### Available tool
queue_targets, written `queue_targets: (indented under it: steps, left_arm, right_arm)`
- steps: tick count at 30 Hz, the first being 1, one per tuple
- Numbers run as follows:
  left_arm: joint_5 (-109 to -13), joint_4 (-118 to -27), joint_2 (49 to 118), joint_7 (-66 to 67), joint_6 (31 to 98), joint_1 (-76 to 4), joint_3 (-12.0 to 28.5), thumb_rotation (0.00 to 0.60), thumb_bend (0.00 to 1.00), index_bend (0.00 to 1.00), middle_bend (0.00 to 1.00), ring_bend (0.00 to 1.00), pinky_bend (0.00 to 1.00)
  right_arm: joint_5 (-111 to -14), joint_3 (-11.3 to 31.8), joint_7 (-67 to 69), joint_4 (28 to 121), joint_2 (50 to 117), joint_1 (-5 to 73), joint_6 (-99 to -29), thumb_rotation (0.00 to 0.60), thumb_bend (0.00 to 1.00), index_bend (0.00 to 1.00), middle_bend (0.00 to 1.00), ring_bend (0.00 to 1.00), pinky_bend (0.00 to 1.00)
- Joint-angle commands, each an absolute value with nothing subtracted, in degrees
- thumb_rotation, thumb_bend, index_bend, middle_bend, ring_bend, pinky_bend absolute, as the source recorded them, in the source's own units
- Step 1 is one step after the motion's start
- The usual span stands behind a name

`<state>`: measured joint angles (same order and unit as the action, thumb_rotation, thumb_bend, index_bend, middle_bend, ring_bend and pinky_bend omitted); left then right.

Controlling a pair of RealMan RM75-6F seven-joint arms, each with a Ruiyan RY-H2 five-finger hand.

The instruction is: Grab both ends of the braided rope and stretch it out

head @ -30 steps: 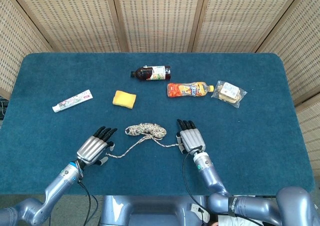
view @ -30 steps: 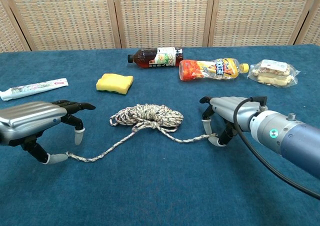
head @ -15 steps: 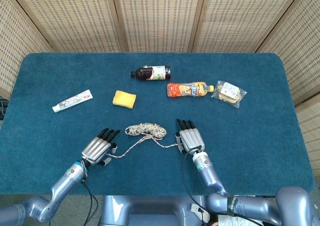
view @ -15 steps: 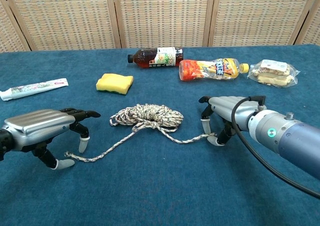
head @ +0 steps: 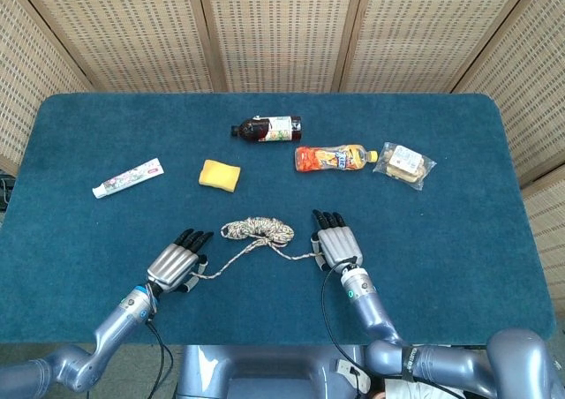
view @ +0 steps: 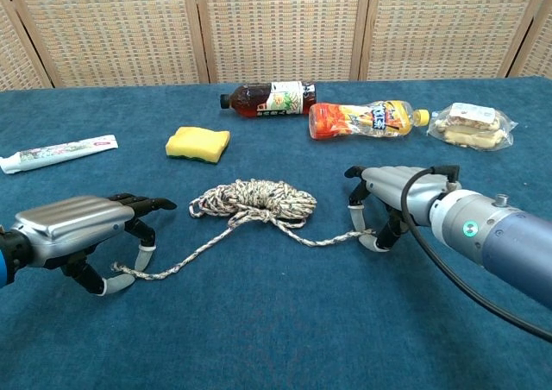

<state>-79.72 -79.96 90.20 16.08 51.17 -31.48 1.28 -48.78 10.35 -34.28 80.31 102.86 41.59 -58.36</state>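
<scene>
Rope (view: 255, 198): coiled bundle at centre of frame on the blue bench (head: 459, 240), one strand trailing to each side. Left hand (view: 73, 228), lower left: fingers curled over the rope's left end; grip cannot be told. Right hand (view: 388, 196), right of centre: fingers curled down onto the right end; whether they grip it cannot be told. Open cloth lies toward both side edges.

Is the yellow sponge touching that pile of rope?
Apart. In the head view, bare blue cloth shows between the yellow sponge and the coiled rope; the chest view shows the same gap.
</scene>
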Motion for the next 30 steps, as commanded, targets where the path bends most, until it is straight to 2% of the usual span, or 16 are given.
queue_targets:
  steps: [1, 5, 15, 24, 30]
  left_arm:
    - [-79.40, -79.95, 90.20, 16.38, 51.17, -31.53, 1.21, 0.600, 0.41, 0.59, 0.00, 0.00, 0.00]
    - [-78.59, -80.29, 90.06, 17.10, 50.62, -31.80, 1.04, 0.600, 0.45, 0.66, 0.00, 0.00, 0.00]
    - [-76.88, -80.89, 89.49, 17.84, 51.50, -31.79, 1.54, 0.600, 0.52, 0.71, 0.00, 0.00, 0.00]
    - [-73.49, -80.49, 83.18, 12.88, 55.14, -30.23, 5.27, 0.600, 0.55, 0.74, 0.00, 0.00, 0.00]
    - [-70.52, -74.97, 78.55, 6.64, 55.21, -29.65, 8.31, 0.600, 0.55, 0.76, 0.00, 0.00, 0.00]
  right_arm:
    - [-48.76, 10.34, -34.18, 80.29, 102.82, 41.56, -58.34, 0.600, 0.56, 0.67, 0.00, 0.00, 0.00]
    - [-48.84, 10.35, -33.98, 80.29, 102.79, 41.51, -58.37, 0.600, 0.56, 0.67, 0.00, 0.00, 0.00]
    - [-49.17, 10.27, -33.90, 80.37, 102.74, 41.49, -58.58, 0.600, 0.56, 0.68, 0.00, 0.00, 0.00]
    - [-50.11, 11.51, -33.41, 80.78, 99.93, 41.08, -60.22, 0.600, 0.56, 0.68, 0.00, 0.00, 0.00]
    - [-49.96, 12.45, -32.70, 80.74, 96.49, 40.67, -60.15, 0.600, 0.56, 0.68, 0.00, 0.00, 0.00]
